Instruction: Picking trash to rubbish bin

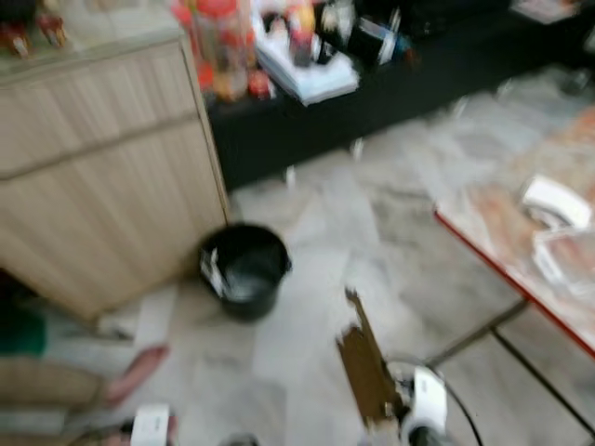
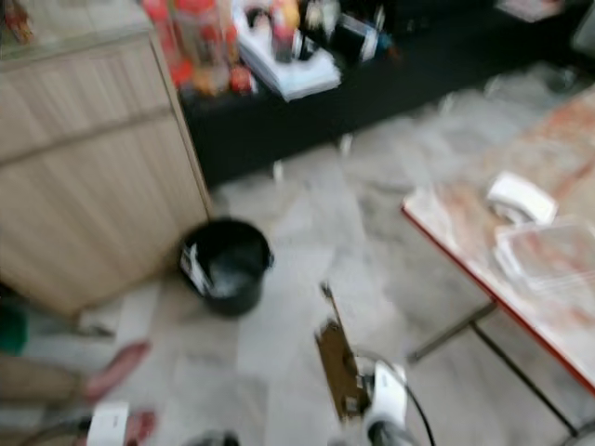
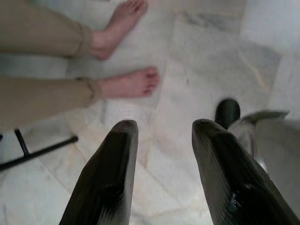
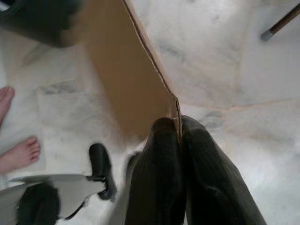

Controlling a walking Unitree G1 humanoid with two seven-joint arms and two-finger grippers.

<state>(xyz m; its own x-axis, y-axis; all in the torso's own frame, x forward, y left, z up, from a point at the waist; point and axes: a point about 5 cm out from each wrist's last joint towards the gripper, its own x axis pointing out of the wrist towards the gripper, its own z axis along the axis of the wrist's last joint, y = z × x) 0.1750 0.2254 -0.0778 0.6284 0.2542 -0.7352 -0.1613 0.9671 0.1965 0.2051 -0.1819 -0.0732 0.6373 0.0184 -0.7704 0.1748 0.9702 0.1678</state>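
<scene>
The right gripper (image 4: 180, 140) pinches a cardboard piece (image 4: 126, 79) short of the bin (image 1: 244, 269) (left fingers (image 3: 112, 173) wide, empty); it could slip and miss.

Black bin (image 1: 244, 269), brown cardboard (image 4: 129, 75).

The bin (image 1: 244, 269) stands on the floor (image 1: 325, 242) beside the cabinet (image 1: 93, 167); a table (image 1: 483, 232) lies right, seemingly apart.
</scene>
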